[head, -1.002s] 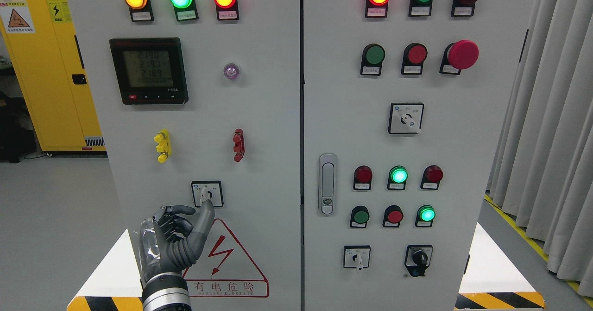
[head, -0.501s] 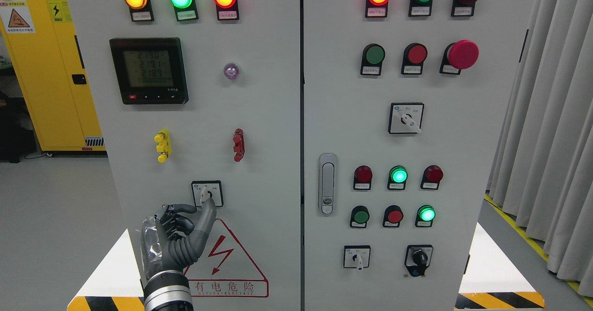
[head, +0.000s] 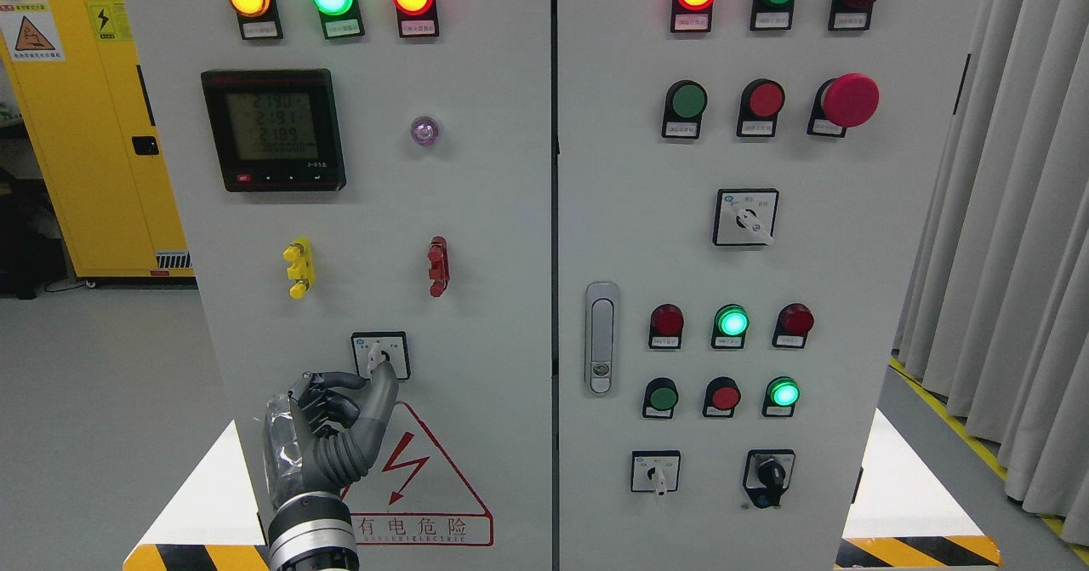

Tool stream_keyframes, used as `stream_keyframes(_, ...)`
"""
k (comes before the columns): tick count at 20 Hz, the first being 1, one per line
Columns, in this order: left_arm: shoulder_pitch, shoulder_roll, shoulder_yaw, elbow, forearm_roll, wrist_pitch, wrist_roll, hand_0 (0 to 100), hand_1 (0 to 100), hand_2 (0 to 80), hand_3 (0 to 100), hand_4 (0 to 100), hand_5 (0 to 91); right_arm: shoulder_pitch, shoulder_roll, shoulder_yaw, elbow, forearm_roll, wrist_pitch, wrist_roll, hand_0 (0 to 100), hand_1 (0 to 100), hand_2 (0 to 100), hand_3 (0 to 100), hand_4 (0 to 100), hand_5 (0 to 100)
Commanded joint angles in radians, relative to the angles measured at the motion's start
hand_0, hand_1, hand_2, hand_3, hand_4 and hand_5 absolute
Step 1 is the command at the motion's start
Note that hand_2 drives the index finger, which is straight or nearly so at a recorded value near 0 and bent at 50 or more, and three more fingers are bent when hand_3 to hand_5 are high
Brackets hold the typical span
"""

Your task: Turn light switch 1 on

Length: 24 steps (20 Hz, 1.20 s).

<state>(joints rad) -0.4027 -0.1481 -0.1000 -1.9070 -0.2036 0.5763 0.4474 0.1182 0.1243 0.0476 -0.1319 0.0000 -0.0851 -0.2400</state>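
A small rotary selector switch [head: 380, 355] with a white knob sits on a square plate low on the left door of the grey control cabinet [head: 493, 214]. My left hand [head: 344, 413] comes up from the bottom left, just below and left of that switch. Its four fingers [head: 327, 392] are curled toward the palm and hold nothing. The thumb [head: 380, 388] points up, and its tip touches the lower edge of the knob. The right arm does not show.
Above the switch are yellow [head: 299, 268] and red [head: 438, 265] terminals and a digital meter [head: 274, 128]. A red warning triangle [head: 417, 477] lies below. The right door carries a latch handle [head: 601, 337], lamps, push buttons and other rotary switches [head: 655, 471]. A yellow cabinet [head: 85, 120] stands at left, and curtains [head: 1012, 214] hang at right.
My left hand has crept slightly to the right, with the thumb tip staying at the knob's lower edge. The knob's position looks the same.
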Motion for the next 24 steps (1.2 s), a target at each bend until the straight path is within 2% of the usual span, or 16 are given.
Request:
stream_keyframes(1,-0.008,-0.001,-0.006,0.014,0.000,0.000,0.001,19,68,61.0,92,87,85.7,0.000,0.000,0.000,0.000,-0.029,0.001,-0.001,0,50,4,0,0,0)
stream_keyframes(24,-0.018,-0.002,-0.007,0.026,-0.008,0.008,0.001,19,67,62.2,92,88,85.8,0.000,0.000,0.000,0.000,-0.029,0.001,-0.001,0,50,4,0,0,0)
